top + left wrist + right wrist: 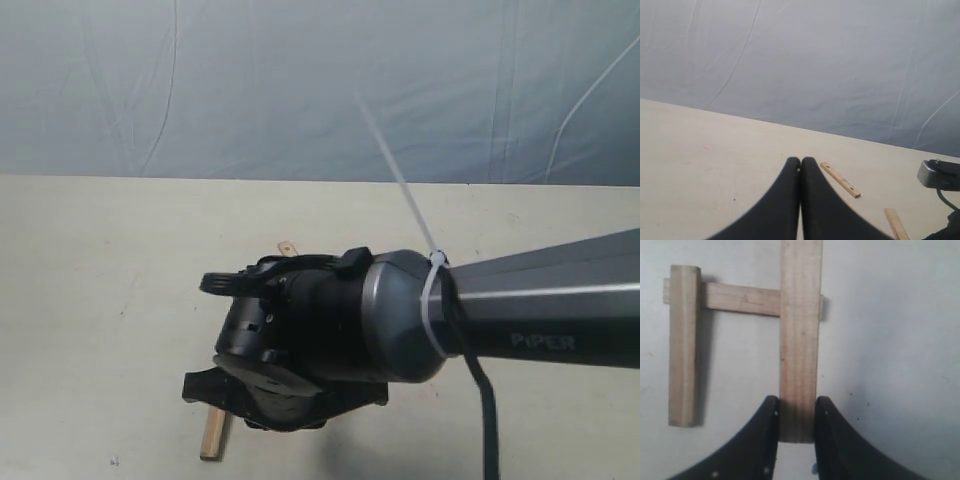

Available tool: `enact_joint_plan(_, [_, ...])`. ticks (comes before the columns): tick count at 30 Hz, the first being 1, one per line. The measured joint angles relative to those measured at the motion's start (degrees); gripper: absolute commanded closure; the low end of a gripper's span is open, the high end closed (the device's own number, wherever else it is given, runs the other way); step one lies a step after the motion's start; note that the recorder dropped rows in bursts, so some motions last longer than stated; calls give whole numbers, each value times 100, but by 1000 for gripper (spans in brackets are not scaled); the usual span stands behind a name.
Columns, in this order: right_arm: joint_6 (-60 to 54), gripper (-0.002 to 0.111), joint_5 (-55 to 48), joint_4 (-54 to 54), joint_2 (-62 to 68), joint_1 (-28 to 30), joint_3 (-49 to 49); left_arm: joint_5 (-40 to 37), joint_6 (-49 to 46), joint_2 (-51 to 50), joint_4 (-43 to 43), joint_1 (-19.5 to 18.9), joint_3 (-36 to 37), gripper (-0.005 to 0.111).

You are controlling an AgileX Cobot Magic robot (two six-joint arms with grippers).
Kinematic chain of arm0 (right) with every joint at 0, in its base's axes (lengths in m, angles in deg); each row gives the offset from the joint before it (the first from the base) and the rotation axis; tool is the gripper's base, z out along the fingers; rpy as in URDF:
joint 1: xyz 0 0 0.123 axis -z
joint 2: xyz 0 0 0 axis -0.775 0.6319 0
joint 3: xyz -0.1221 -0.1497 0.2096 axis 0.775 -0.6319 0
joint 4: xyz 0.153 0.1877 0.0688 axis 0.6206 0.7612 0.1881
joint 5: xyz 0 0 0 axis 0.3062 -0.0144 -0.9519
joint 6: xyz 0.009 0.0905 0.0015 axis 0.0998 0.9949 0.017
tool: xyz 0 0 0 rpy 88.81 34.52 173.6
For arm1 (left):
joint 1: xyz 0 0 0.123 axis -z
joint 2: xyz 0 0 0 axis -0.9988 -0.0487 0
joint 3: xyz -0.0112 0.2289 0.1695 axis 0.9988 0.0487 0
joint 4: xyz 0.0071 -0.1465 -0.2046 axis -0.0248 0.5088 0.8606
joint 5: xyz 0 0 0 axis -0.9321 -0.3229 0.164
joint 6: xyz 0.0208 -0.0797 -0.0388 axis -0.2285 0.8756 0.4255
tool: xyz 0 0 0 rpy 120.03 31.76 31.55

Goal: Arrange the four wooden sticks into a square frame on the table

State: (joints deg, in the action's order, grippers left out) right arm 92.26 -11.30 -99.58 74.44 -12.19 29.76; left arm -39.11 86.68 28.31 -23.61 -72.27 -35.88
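In the right wrist view my right gripper (797,405) is shut on one end of a wooden stick (799,330). That stick crosses over the end of a second stick (742,297) lying crosswise on the table (890,340). A third stick (684,345) lies parallel to the held one, over the crosswise stick's other end, so the three form a U. In the exterior view the right arm (400,315) hides most of this; only two stick ends (286,244) (213,436) show. My left gripper (800,161) is shut and empty, high above the table, away from a holed stick (840,179).
A blue-grey backdrop (300,80) rises behind the table's far edge. A white cable tie (400,180) sticks up from the right arm's wrist. Another stick's end (896,223) and part of the right arm (940,175) show in the left wrist view.
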Motion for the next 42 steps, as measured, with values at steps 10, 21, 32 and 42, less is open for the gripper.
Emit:
enact_joint_plan(10, [171, 109, 291, 81, 424, -23, 0, -20, 0, 0, 0, 0, 0, 107])
enact_joint_plan(21, [200, 107, 439, 33, 577, -23, 0, -20, 0, 0, 0, 0, 0, 107])
enact_joint_plan(32, [123, 52, 434, 5, 565, -11, 15, -30, 0, 0, 0, 0, 0, 107])
enact_joint_plan(42, [-2071, 54, 290, 1153, 378, 587, 273, -30, 0, 0, 0, 0, 0, 107])
